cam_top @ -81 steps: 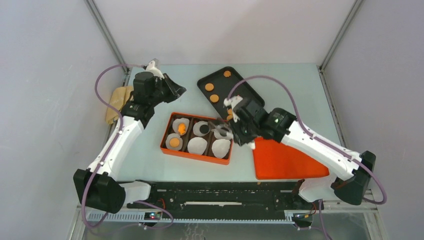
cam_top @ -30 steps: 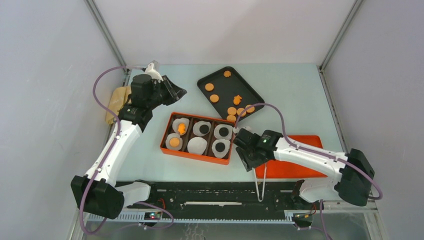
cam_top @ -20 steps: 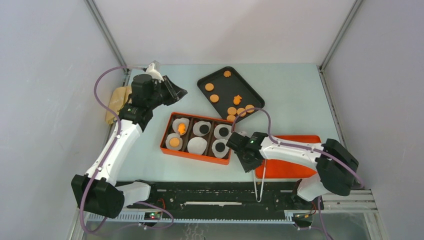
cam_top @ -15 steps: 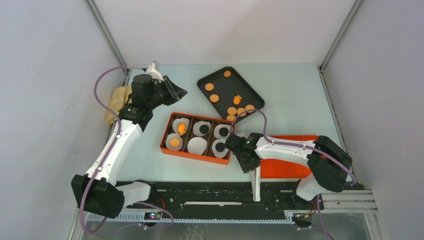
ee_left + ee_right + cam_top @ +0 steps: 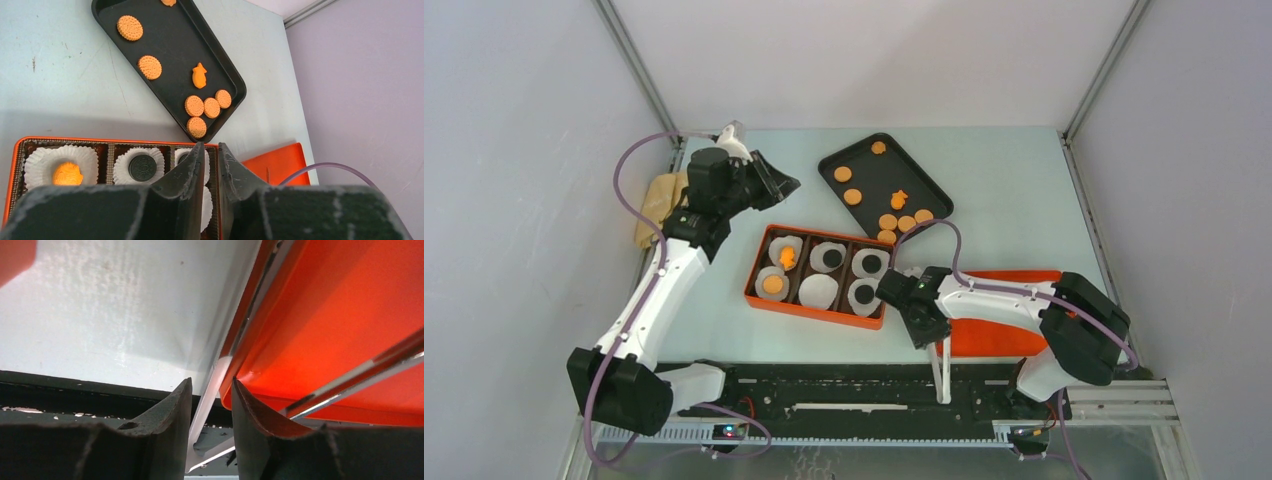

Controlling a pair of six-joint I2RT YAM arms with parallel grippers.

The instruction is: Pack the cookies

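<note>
From high behind the rig, my overhead camera takes in the whole table (image 5: 1024,180). The left wrist looks down from some height at the black tray (image 5: 170,50), cookies (image 5: 150,67) and orange box (image 5: 100,141), all shared with overhead. The right wrist sits very close, facing the orange lid (image 5: 340,330) and tongs (image 5: 210,390), also seen overhead.

Five cookies (image 5: 787,257) lie flat in the paper liners (image 5: 818,291) of the orange box (image 5: 816,312), one orange fish, one orange-brown disc and three dark rounds, while six orange-brown discs and two fish lie flat beyond that box, on the black tray (image 5: 869,175).
</note>
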